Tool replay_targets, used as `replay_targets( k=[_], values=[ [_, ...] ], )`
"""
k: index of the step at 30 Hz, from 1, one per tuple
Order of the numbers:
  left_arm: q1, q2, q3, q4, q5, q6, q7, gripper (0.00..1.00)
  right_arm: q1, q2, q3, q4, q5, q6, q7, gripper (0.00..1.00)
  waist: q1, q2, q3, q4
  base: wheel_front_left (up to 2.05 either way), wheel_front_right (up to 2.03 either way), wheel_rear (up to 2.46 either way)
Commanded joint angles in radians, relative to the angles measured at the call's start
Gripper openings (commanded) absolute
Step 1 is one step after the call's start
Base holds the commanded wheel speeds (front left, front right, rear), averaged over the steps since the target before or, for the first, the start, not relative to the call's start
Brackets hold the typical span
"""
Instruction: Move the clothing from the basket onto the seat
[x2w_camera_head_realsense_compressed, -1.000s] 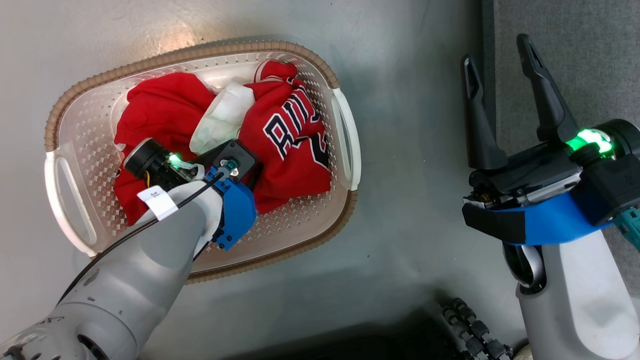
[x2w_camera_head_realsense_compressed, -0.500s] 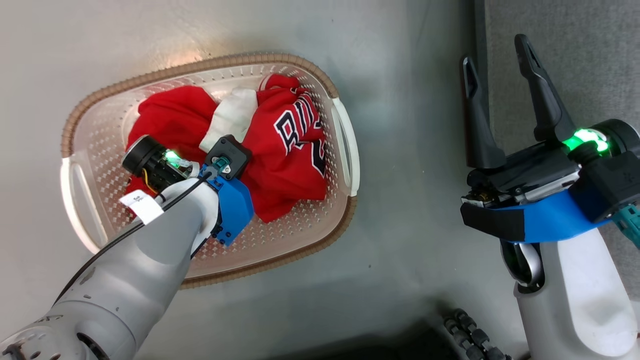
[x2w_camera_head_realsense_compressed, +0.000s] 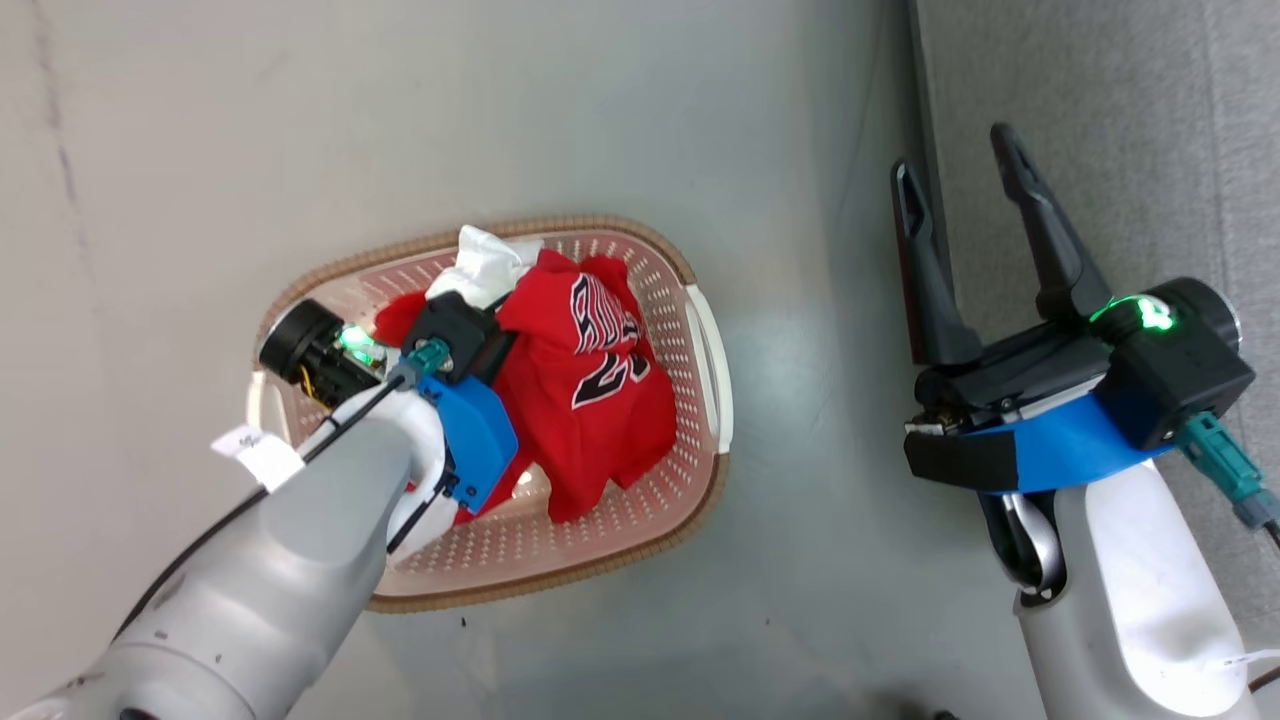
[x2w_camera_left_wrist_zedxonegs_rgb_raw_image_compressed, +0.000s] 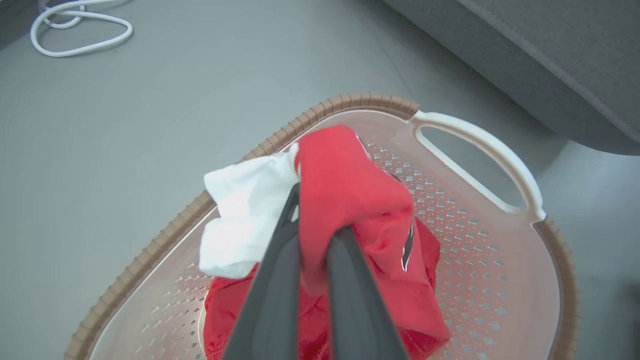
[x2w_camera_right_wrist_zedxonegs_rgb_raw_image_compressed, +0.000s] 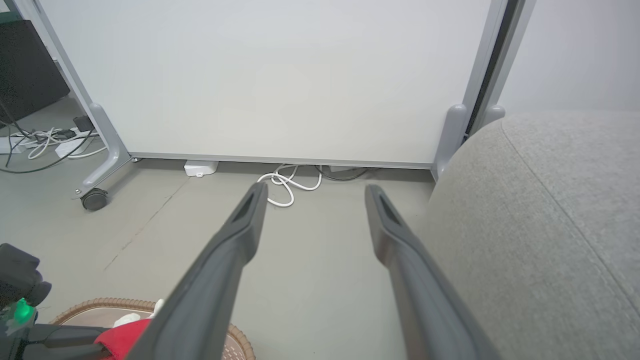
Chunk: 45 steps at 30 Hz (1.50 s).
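The basket (x2w_camera_head_realsense_compressed: 620, 228), cream with a brown rim, stands on the grey floor left of centre. My left gripper (x2w_camera_left_wrist_zedxonegs_rgb_raw_image_compressed: 315, 210) is shut on a bunch of the clothing. It pinches the red cloth (x2w_camera_left_wrist_zedxonegs_rgb_raw_image_compressed: 350, 185), and a white part (x2w_camera_left_wrist_zedxonegs_rgb_raw_image_compressed: 240, 220) hangs on its left. The lettered red jersey (x2w_camera_head_realsense_compressed: 600, 400) hangs from that grip over the basket, its lower folds still inside it. In the head view the wrist hides the left fingers. My right gripper (x2w_camera_head_realsense_compressed: 953, 155) hangs open with nothing in it, by the edge of the grey seat (x2w_camera_head_realsense_compressed: 1100, 120). That gripper (x2w_camera_right_wrist_zedxonegs_rgb_raw_image_compressed: 315, 189) points over bare floor.
A white partition panel (x2w_camera_right_wrist_zedxonegs_rgb_raw_image_compressed: 275, 75) on castors (x2w_camera_right_wrist_zedxonegs_rgb_raw_image_compressed: 94, 198) stands ahead of the right gripper. White cable (x2w_camera_right_wrist_zedxonegs_rgb_raw_image_compressed: 282, 185) lies coiled at its foot. The seat (x2w_camera_left_wrist_zedxonegs_rgb_raw_image_compressed: 550, 50) runs close beside the basket's handle (x2w_camera_left_wrist_zedxonegs_rgb_raw_image_compressed: 480, 150).
My left gripper has shut on the clothing and risen, drawing the bunch up out of the basket. The head view has pulled back, so the basket looks smaller. The right gripper stays open.
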Motion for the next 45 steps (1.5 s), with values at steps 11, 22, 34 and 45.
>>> replay_targets(
  k=[11,22,34,45],
  values=[
    [0.159,0.025,0.201,-0.167,0.138,0.026,-0.005,0.00,0.090,-0.004,0.003,0.066,0.004,0.000,-0.004,1.00,0.0000,0.0000,-0.262,0.055,0.00,0.00,0.00],
    [0.259,0.003,0.414,-0.319,0.255,0.016,-0.005,0.00,0.150,-0.004,0.003,0.091,0.009,0.000,-0.003,1.00,0.0000,0.0000,-0.421,0.093,0.00,0.00,0.00],
    [0.256,-0.036,0.555,-0.492,0.360,-0.003,-0.005,0.00,0.192,-0.004,0.001,0.088,0.018,0.000,-0.003,1.00,0.0000,0.0000,-0.505,0.122,0.00,0.00,0.00],
    [0.234,-0.078,0.551,-0.609,0.403,-0.012,-0.005,0.00,0.224,-0.004,0.000,0.078,0.027,0.000,-0.003,1.00,0.0000,0.0000,-0.549,0.121,0.00,0.00,0.00]
  ],
)
